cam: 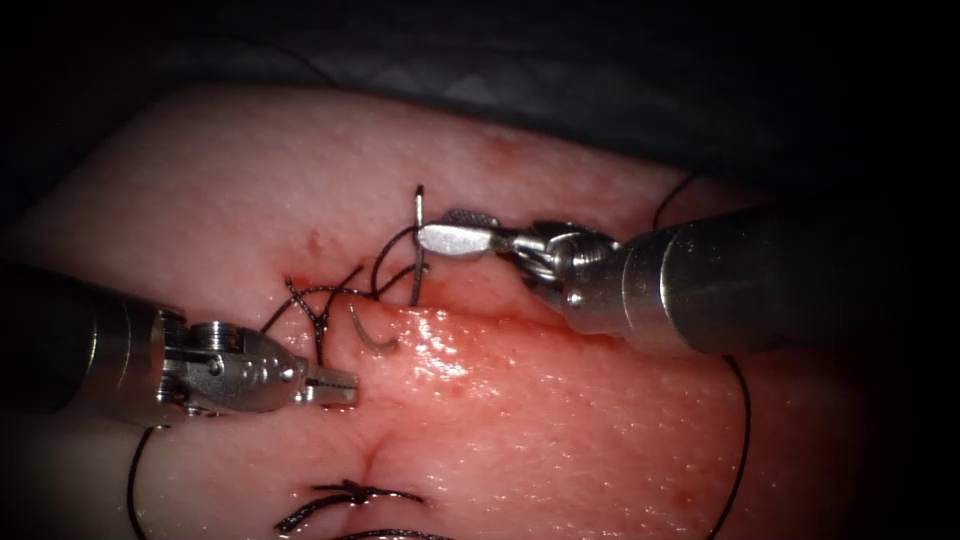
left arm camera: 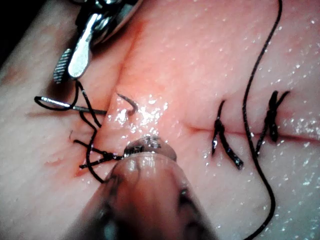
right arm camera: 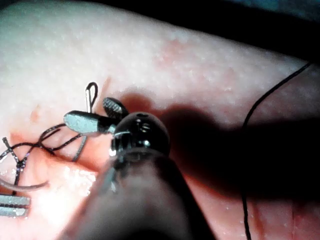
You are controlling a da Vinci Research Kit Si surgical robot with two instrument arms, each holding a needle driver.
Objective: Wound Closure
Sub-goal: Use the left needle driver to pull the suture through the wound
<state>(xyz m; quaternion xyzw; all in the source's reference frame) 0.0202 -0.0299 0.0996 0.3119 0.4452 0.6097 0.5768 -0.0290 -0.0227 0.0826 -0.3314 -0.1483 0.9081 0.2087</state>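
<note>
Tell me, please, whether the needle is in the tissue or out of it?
In. The needle passes through the tissue: its swaged end stands up by the right tool's open jaws, and its tip curls out left of that.

- The needle (cam: 417, 245) is sunk in the tissue (cam: 600, 420) through its middle; its upper stretch and its tip (cam: 372, 335) show, the arc between is hidden.
- In the left wrist view the left gripper (left arm camera: 145, 146) sits behind its own blurred shaft, so its jaws cannot be read.
- The thread (cam: 742, 430) runs off the endoscope view's lower edge and passes behind the right tool's shaft.
- A stitch (cam: 345, 497) low on the cut is partly cropped.
</note>
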